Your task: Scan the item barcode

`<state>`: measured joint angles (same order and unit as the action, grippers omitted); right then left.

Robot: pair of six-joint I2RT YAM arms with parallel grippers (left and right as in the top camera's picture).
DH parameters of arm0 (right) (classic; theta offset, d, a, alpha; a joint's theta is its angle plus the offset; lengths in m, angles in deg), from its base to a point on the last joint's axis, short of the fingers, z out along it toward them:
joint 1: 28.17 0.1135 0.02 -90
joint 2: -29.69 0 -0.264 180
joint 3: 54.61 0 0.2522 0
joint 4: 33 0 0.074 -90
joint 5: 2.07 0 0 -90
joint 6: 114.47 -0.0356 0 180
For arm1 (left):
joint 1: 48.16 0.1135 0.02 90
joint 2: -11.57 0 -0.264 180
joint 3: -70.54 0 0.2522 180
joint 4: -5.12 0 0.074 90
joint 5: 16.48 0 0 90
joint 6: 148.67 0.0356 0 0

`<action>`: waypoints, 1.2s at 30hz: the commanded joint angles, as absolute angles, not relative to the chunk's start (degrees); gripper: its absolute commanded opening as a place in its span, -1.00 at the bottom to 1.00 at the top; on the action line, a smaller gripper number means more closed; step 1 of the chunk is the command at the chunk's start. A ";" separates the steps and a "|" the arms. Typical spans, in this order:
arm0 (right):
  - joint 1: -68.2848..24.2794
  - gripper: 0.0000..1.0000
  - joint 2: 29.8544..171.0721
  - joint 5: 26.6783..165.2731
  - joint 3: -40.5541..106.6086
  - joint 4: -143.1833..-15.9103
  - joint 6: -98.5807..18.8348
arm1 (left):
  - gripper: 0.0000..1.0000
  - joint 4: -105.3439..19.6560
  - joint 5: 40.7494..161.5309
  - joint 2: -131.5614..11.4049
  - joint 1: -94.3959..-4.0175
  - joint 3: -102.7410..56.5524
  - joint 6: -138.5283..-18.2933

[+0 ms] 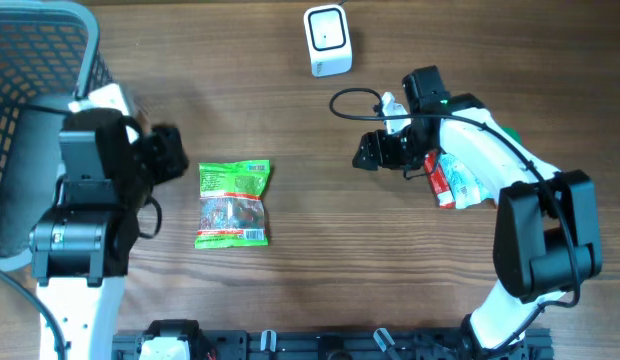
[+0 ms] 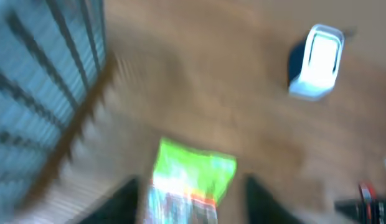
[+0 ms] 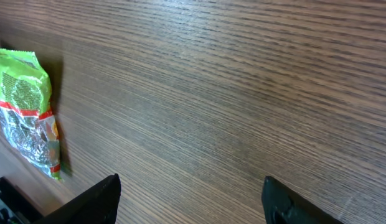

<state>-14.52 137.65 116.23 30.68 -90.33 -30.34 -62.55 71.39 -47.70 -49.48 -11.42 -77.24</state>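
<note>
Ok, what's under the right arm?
A red and white packet sticks out from beneath the right arm, with a bit of green showing on its other side. The arm covers the rest, so how many things lie there is hidden.

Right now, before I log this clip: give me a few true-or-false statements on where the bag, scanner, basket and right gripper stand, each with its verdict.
1. The green snack bag lies on the wooden table. True.
2. The right gripper holds the green snack bag. False: its fingers stand wide apart over bare wood, and the bag lies off to one side.
3. The white scanner stands apart from the bag, near the table's far edge. True.
4. The bag sits inside the mesh basket. False: it lies outside the basket, on the wood.
5. A red-and-white packet lies by the right arm. True.
</note>
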 commanded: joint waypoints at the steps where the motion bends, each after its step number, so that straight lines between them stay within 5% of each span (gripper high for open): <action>1: -14.36 0.47 136.19 117.76 31.79 -89.94 -29.16 | -0.92 -69.08 77.32 -53.05 -49.44 -9.83 -84.85; 18: -14.32 0.46 136.19 117.47 31.79 -89.61 -29.10 | -0.92 -51.69 76.79 -84.59 -53.15 -0.36 -84.89; 36: -14.32 0.47 136.19 116.25 31.79 -89.68 -29.14 | -0.92 -36.49 81.36 -88.44 -80.56 -2.16 -89.44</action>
<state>-14.45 137.65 116.38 30.68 -89.81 -30.34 -37.04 81.60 -87.96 -77.37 -0.58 -87.80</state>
